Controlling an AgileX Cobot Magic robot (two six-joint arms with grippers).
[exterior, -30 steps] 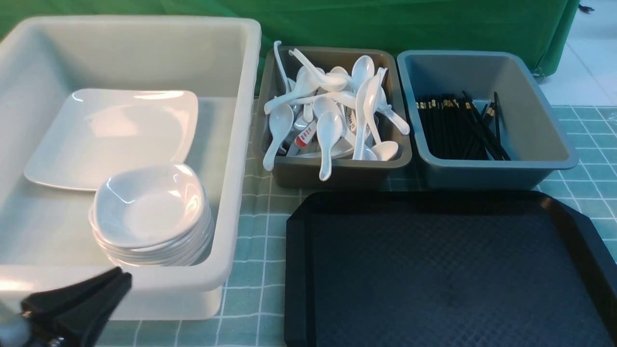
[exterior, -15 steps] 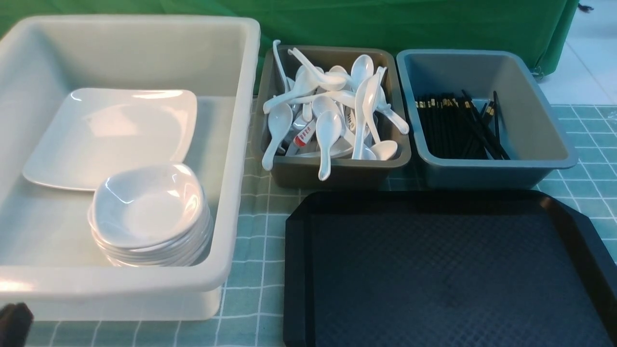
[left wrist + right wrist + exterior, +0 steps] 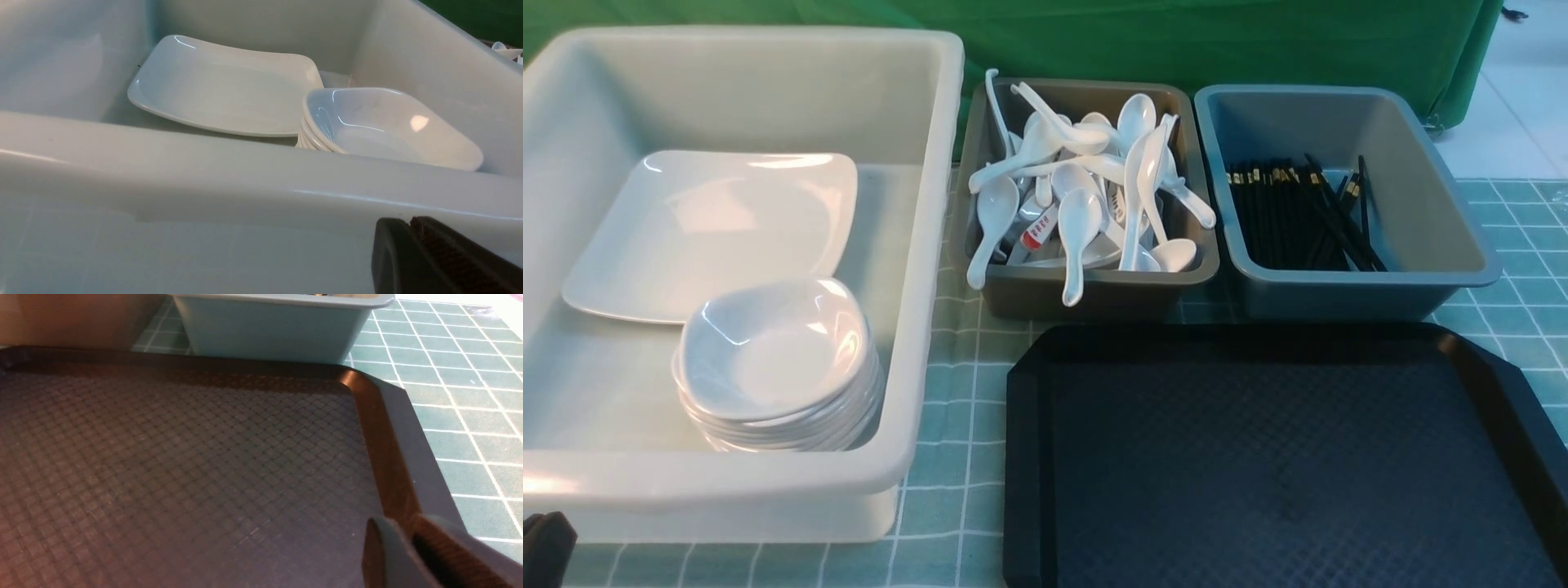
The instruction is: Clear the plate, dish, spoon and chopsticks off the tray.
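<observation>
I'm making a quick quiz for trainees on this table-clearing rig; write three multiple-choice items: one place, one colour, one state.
1. Where is the large white square plate?
a) on the black tray
b) in the white tub
c) in the blue-grey tub

2. What colour are the bands on the black chopsticks?
a) gold
b) green
c) white

3. How do the left gripper's jaws stand?
a) wide open
b) shut on a spoon
c) shut, holding nothing

Key:
1 b: the plate lies inside the white tub.
2 a: gold bands show on the chopsticks.
3 c: the left gripper's fingertips meet with nothing between.
</observation>
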